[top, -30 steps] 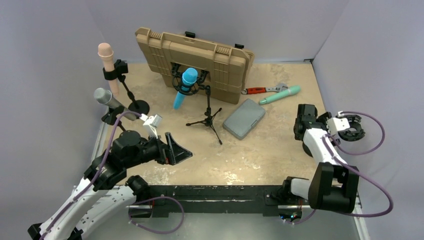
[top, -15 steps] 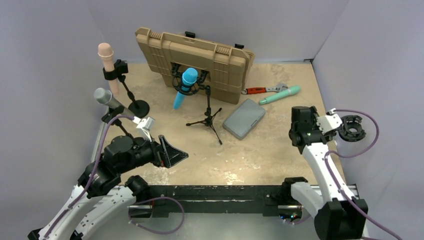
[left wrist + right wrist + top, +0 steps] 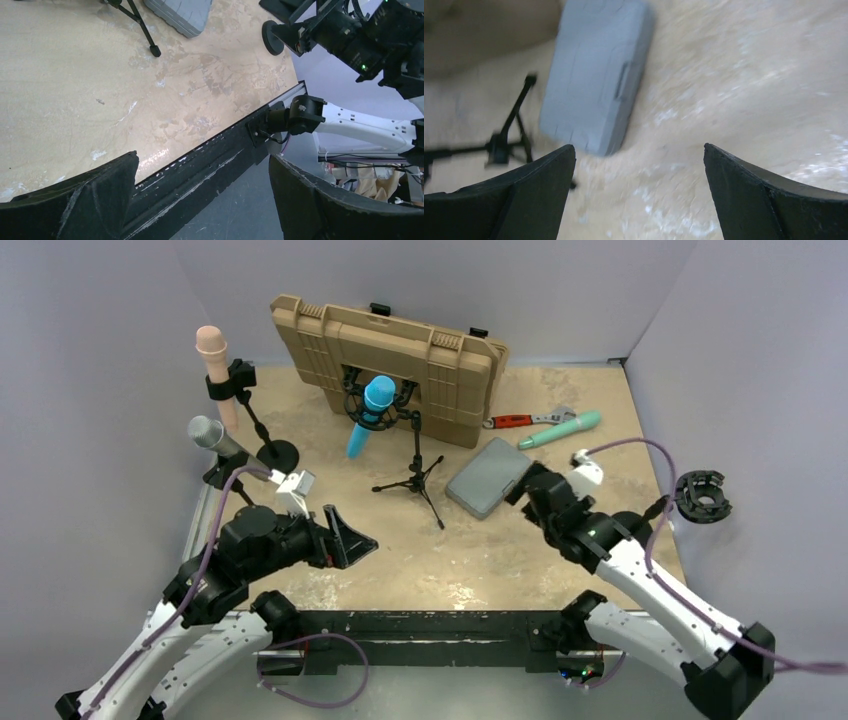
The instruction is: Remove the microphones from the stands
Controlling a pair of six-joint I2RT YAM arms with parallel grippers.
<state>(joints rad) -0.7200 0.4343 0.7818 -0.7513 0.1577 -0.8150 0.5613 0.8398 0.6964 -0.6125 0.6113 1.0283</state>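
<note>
Blue handheld microphone (image 3: 370, 412) sits tilted in the black shock-mount clip of a black tripod stand (image 3: 417, 472). It stands in front of an upright tan hard plastic case (image 3: 400, 350) at the far centre of the table, and neither arm touches it.

**Change over the last second:** the right arm, folded back at the table's right edge a second ago, now reaches inward across the marbled tabletop. The right gripper (image 3: 639, 150) now lies just beside the near corner of a flat grey zip case (image 3: 487, 477). Its fingers are spread wide with nothing between them. The right wrist view is smeared by motion. It shows the grey case ahead and the tripod's legs to the left. The microphone is out of frame there.

The left gripper (image 3: 202, 162) has barely shifted. It hovers near the table's front left, also spread and empty, and points rightward, past the front of the stand.

**Meaning for the task:** this is probably the approach phase. The right arm seems bound for the blue microphone, though a pink microphone (image 3: 211, 348) and a silver-headed microphone (image 3: 205, 430) also sit in stands at the left. No grasp is yet made.
</note>
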